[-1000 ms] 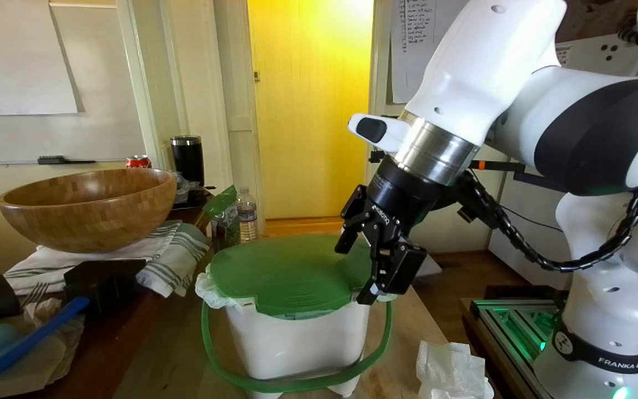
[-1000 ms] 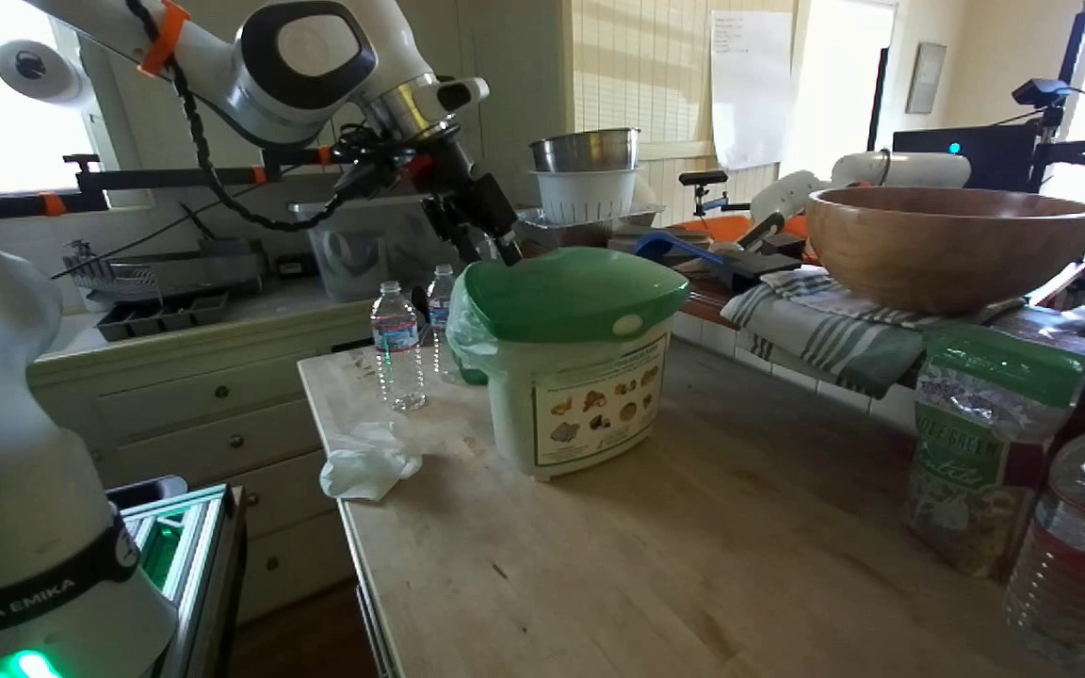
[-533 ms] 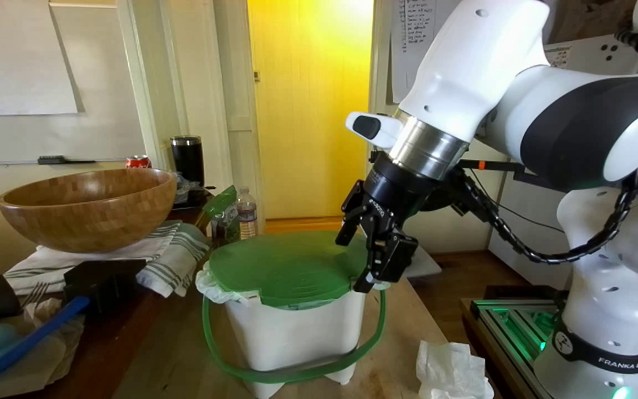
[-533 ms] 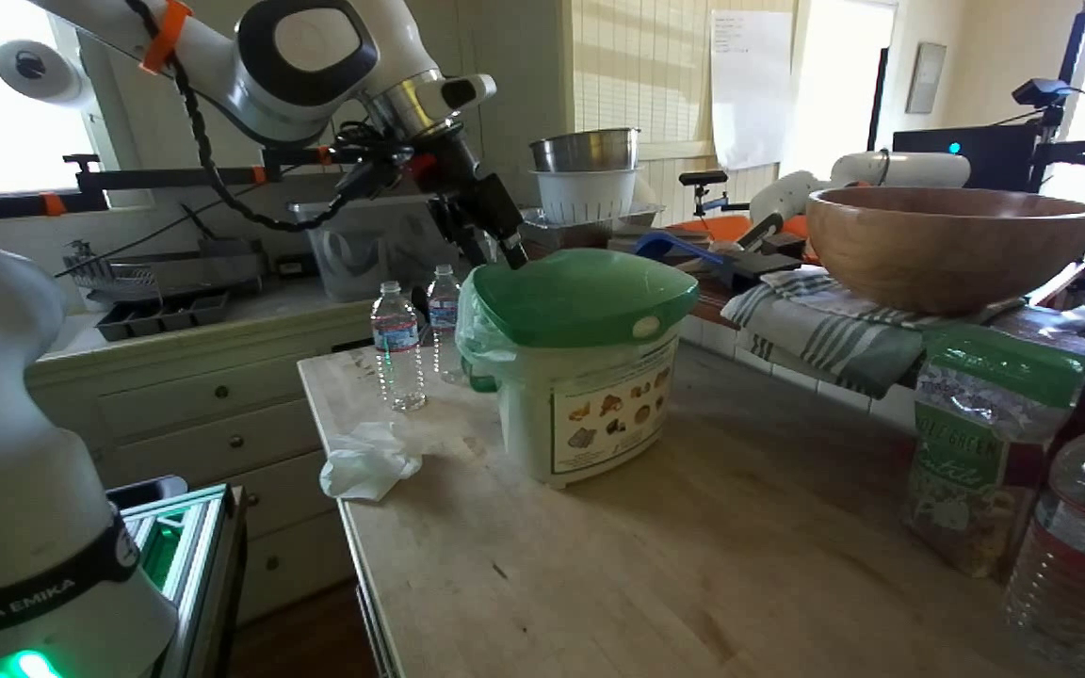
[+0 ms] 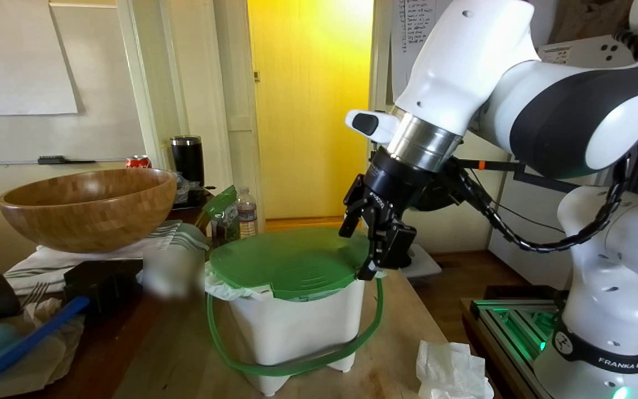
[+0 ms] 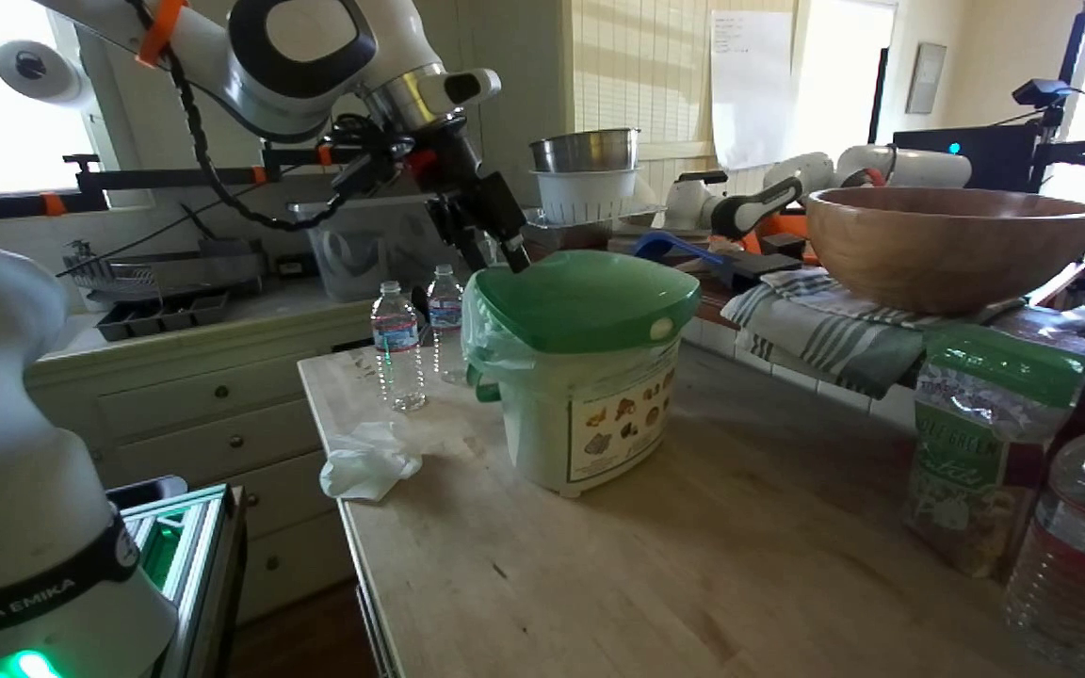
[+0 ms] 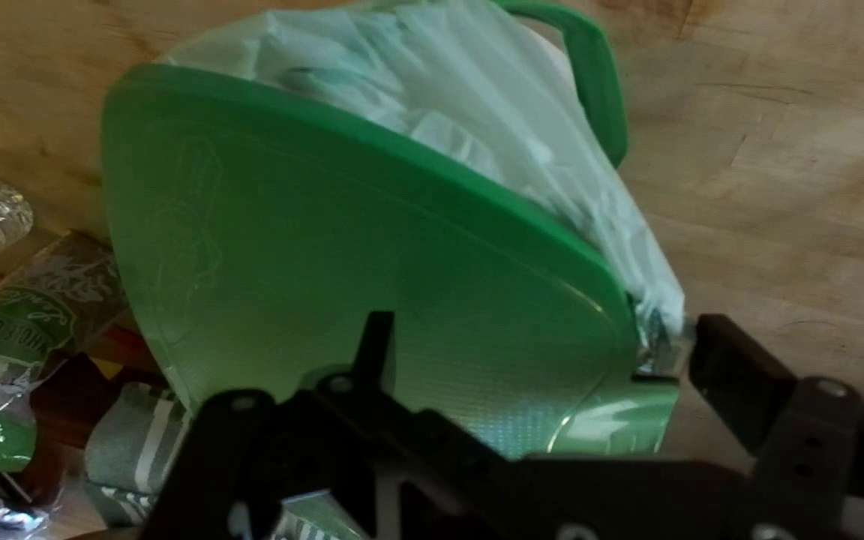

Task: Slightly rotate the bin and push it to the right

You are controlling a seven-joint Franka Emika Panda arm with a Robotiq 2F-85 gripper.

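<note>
As my arm (image 5: pixel 463 72) slants down, the tool (image 5: pixel 355 252) spread apart at the edge of the lid (image 5: pixel 288 257), here's the white bin (image 5: pixel 299 327) on the surface (image 6: pixel 740 565), turned slightly and farther from the white wad (image 6: pixel 369 461) than a second ago.

The arm (image 5: pixel 466 72) slants down to the bin (image 5: pixel 299 313), its claw (image 5: pixel 356 251) parted, one finger (image 7: pixel 373 349) over the bin, the other just outside its edge.

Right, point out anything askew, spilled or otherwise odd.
On the bin, the plastic liner pokes out untidily past the green lid, and a crumpled white sheet lies like litter at the edge of the table. No spill shows.
</note>
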